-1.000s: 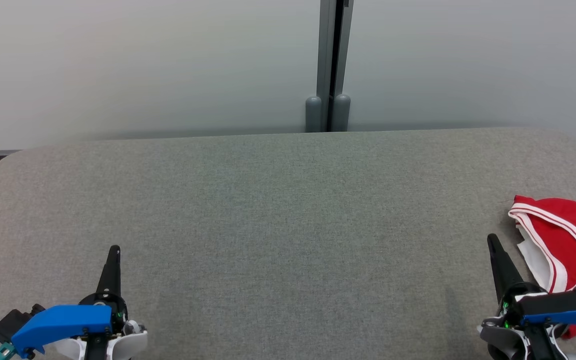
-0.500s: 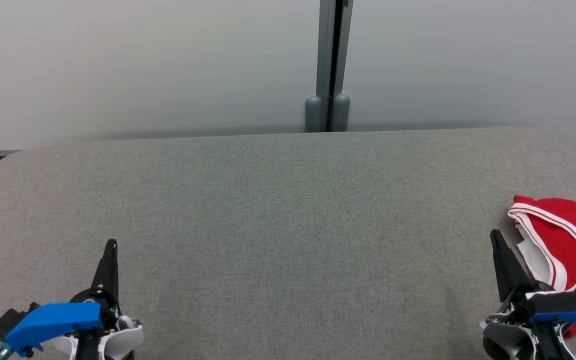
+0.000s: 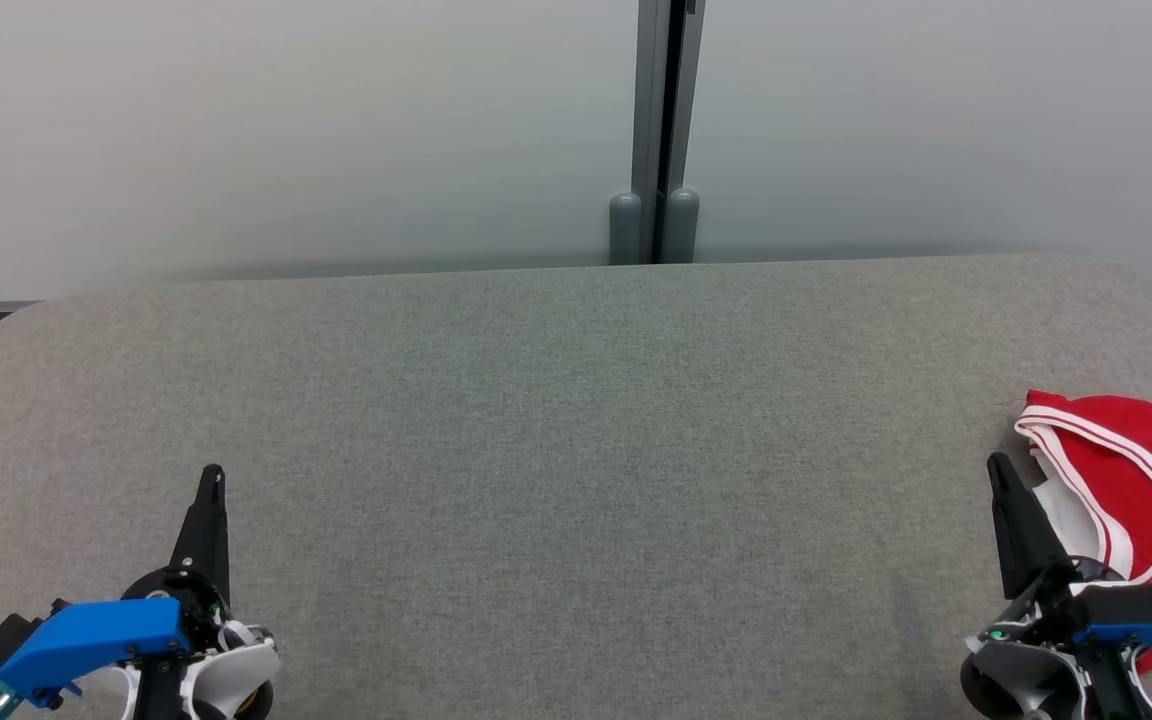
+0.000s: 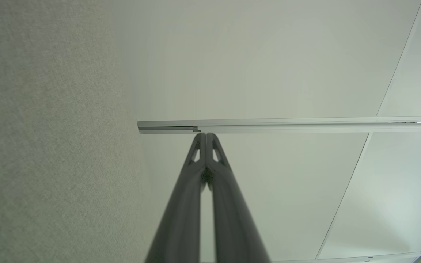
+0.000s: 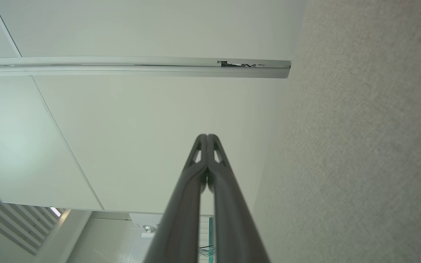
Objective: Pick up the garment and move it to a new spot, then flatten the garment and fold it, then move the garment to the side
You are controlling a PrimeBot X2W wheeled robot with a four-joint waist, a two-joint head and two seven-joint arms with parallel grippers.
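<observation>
The garment (image 3: 1131, 480), red with white stripes and a white inner side, lies bunched at the table's right edge, partly cut off by the head view's border. My right gripper (image 3: 996, 465) (image 5: 207, 136) is shut and empty, its tip just left of the garment, pointing toward the far wall. At the lower left my left gripper (image 3: 212, 473) (image 4: 206, 134) hovers over bare table, shut with nothing in it. Both wrist views look along pressed-together fingers toward the pale wall.
The grey felt-covered table (image 3: 556, 420) spans the head view, with rounded far corners. Behind it stands a pale partition wall (image 3: 286, 130) with a grey vertical post (image 3: 656, 130) at the middle.
Both grippers have moved a little: the left tip has risen in the head view and shifted left, the right tip has slid slightly right toward the garment. The garment lies as before.
</observation>
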